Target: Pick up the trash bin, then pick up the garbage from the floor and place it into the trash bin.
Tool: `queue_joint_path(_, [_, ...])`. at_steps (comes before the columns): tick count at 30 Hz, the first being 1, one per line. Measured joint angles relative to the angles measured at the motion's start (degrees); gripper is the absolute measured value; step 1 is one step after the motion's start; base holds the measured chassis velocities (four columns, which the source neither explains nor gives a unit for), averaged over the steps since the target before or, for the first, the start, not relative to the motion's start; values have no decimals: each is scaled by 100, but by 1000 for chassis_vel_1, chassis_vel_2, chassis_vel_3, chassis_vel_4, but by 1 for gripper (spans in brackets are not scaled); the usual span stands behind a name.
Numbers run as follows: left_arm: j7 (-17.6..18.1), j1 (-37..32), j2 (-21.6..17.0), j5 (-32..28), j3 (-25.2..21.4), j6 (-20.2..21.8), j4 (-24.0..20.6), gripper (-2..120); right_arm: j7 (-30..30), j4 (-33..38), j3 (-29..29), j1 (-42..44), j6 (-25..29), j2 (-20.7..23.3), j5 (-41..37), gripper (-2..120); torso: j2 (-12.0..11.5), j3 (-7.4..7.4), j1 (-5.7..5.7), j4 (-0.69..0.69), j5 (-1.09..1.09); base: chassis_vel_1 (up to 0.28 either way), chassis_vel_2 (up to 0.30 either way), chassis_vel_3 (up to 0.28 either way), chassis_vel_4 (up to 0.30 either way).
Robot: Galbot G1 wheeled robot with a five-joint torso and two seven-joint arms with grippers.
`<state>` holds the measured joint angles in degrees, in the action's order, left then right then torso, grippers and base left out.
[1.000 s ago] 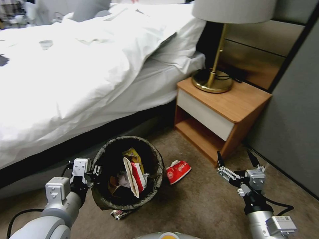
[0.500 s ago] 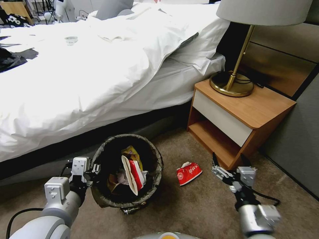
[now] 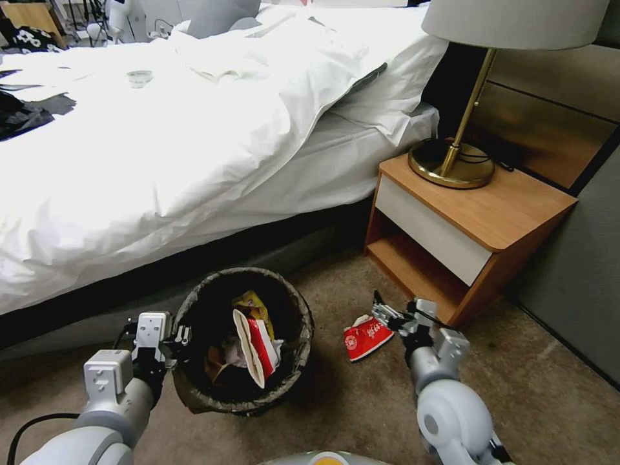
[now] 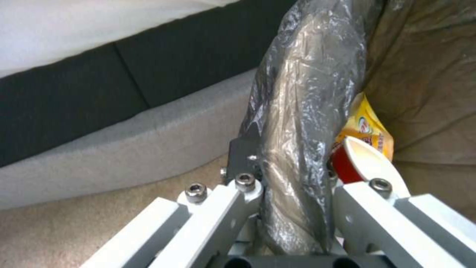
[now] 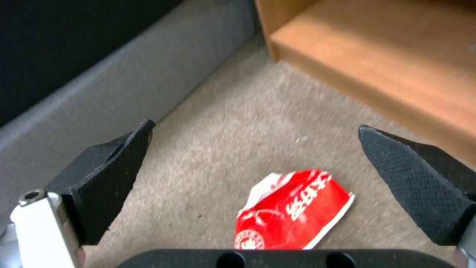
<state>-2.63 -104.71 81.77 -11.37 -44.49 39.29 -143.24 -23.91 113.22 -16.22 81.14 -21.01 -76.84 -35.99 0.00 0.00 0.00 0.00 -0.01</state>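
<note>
**Bin held at the rim, red wrapper between spread fingers**

We are taking the nightstand (image 3: 465,219) as our landmark. Far to its left, our left gripper (image 3: 183,336) is clamping the near-left rim of the trash bin (image 3: 294,303); in the left wrist view its fingers (image 4: 245,149) are pinching the bag-covered rim (image 4: 302,111), one outside and one inside. The bin is sitting low beside the dark base of the bed (image 3: 161,161), left of the nightstand, and whether it is touching the floor (image 3: 361,400) we cannot tell. Inside it we are seeing garbage: a yellow wrapper (image 3: 253,305), a red-and-white packet (image 3: 255,345) and some pale crumpled paper.

Moving right, a flattened red wrapper (image 3: 366,336) is lying on the carpet, between the bin and the nightstand's lower front corner, apart from both. Our right gripper (image 3: 395,310) is hovering just beside that wrapper, right in front of the nightstand's open bottom shelf. In the right wrist view its black fingers (image 5: 106,175) are spread wide and grasping nothing, with the wrapper (image 5: 292,212) lying on the carpet between them.
</note>
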Motion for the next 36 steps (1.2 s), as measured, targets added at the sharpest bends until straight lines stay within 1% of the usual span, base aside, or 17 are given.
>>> queue_joint_path(4, [4,-26,-6,1,-4,17,0,3,-36,-362,87,-287,-150,11,-325,100,0,0,1,0,0,0,0,0,0])
queue_joint_path(5, [4,-26,-6,1,-4,17,0,3,-36,-362,87,-287,-150,11,-325,100,0,0,1,0,0,0,0,0,0])
queue_joint_path(7, [6,-29,-7,6,-4,21,0,3,-94,-647,168,-533,-228,-1,-573,100,0,0,0,0,1,0,0,0,0])
queue_joint_path(8, [6,-29,-7,6,-4,21,0,3,-94,-647,168,-533,-228,-1,-573,100,0,0,0,0,1,0,0,0,0])
queue_joint_path(11, [9,-42,14,12,-4,30,0,3,-232,-1212,287,-1013,-301,-79,-952,100,0,0,0,1,1,0,0,0,0])
queue_joint_path(12, [9,-42,14,12,-4,30,0,3,-232,-1212,287,-1013,-301,-79,-952,100,0,0,0,1,1,0,0,0,0])
queue_joint_path(14, [10,-44,25,14,-9,31,0,3,-300,-1596,331,-1302,-327,-130,-1069,100,0,0,0,1,1,0,0,0,0])
queue_joint_path(15, [10,-44,25,14,-9,31,0,3,-300,-1596,331,-1302,-327,-130,-1069,100,0,0,0,1,1,0,0,0,0])
queue_joint_path(17, [11,-41,27,17,-17,31,0,3,-388,-1883,350,-1504,-340,-178,-1150,100,0,0,0,0,1,0,0,0,0])
queue_joint_path(21, [12,-32,28,20,-20,31,0,3,-461,-2107,358,-1643,-341,-231,-1197,100,0,0,1,0,0,0,0,0,0])
queue_joint_path(24, [13,-18,12,19,-23,31,0,3,-518,-2437,377,-1792,-341,-318,-1172,100,0,0,0,0,0,0,0,0,0])
queue_joint_path(32, [12,-9,-21,6,-28,31,0,3,-827,-2794,382,-1883,-322,-460,-1080,100,0,0,0,0,0,0,0,0,0])
queue_joint_path(36, [11,-7,-56,4,-28,29,0,3,-847,-2950,381,-1868,-315,-493,-1002,100,0,0,0,0,0,0,0,0,0])
